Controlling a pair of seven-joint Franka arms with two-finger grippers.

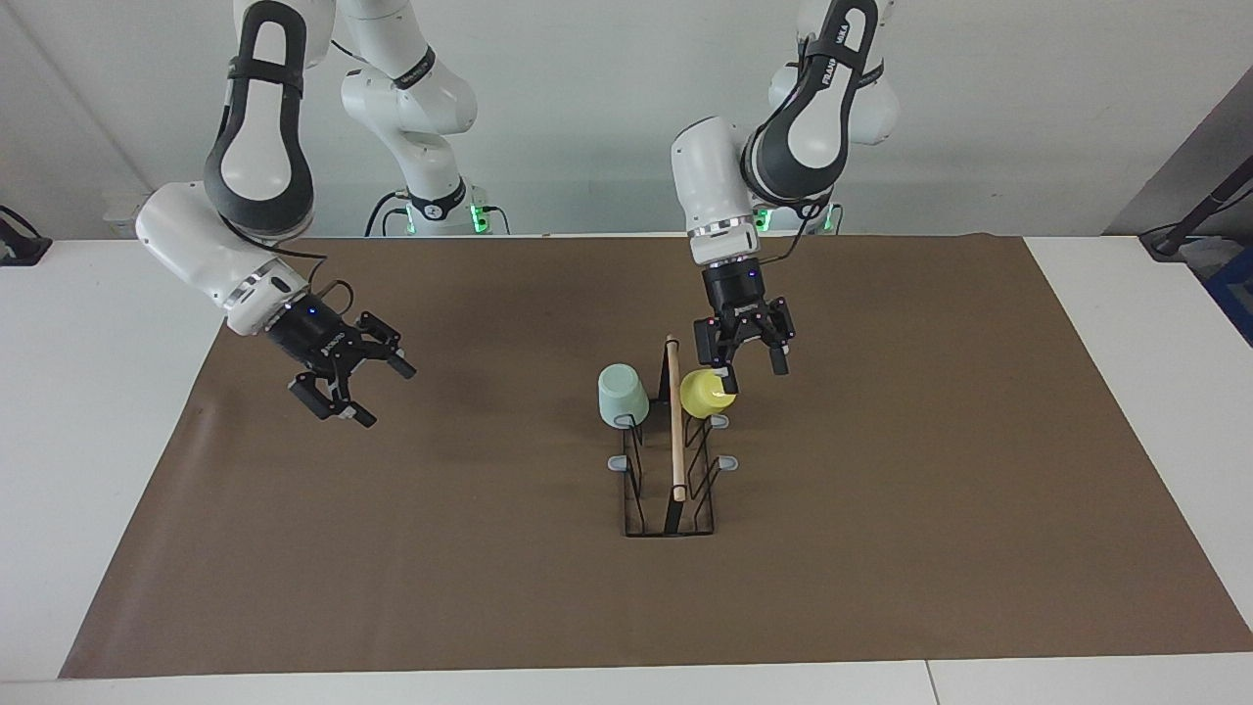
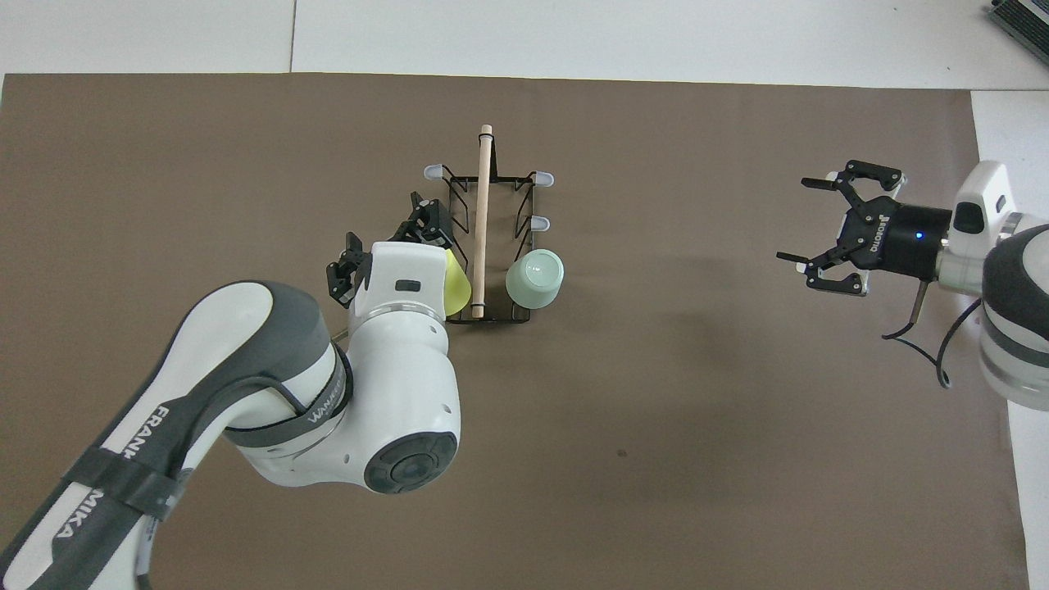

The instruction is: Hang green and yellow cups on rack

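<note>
The rack stands mid-table on the brown mat. The pale green cup hangs upside down on a peg on the side toward the right arm's end, at the rack's end nearer the robots. The yellow cup sits tilted on a peg on the side toward the left arm's end. My left gripper hangs open just over the yellow cup, one fingertip at its edge. My right gripper waits open and empty over the mat. In the overhead view the rack, green cup, yellow cup, left gripper and right gripper show.
Several grey-tipped pegs on the rack are bare, farther from the robots than the cups. The brown mat covers most of the white table. A dark object sits at the table edge at the right arm's end.
</note>
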